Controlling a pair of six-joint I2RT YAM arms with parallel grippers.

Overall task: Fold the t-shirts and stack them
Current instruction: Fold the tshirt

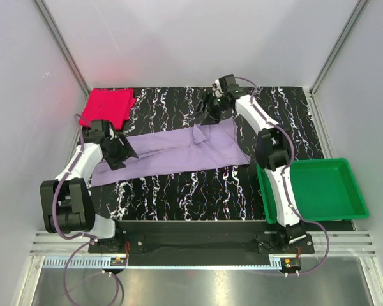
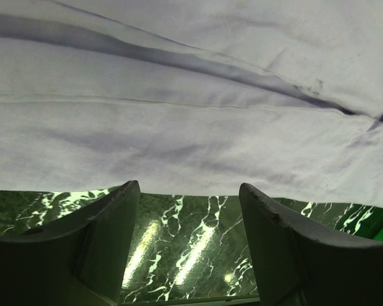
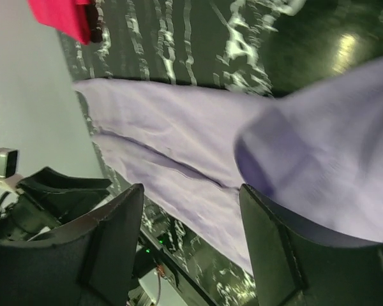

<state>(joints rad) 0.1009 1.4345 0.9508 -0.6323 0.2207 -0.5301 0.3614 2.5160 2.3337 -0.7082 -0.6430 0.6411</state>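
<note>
We saw the pink shirt folded square, well left of the green tray and farther back. The purple shirt lay just left of the tray as a long strip, seemingly half folded, unstacked. The left gripper and right gripper hung wide and empty at its edges.

Your lavender t-shirt reads as soft matt cloth, lightly creased, with a stitched seam line. The pink-red t-shirt looks like the same matt fabric. Your worktop is glossy black with white marble veining and throws back glare. The green tray looks like smooth, shiny plastic. The left tool and right tool look like dark matt plastic.
</note>
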